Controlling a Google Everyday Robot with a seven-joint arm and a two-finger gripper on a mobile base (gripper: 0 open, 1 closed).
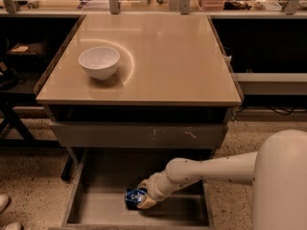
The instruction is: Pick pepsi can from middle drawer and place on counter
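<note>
inside the grey-brown metal middle drawer [105,186] my claw [143,199] meets the dark blue pepsi can [133,196] to lift it; whether clenched, i cannot tell.

My 1 arm [216,169] stretches leftward from the white body [283,181] at lower right, wrist [160,186] bent downward. The gripper [142,198] sits low, near the bottom middle of my view.
</note>
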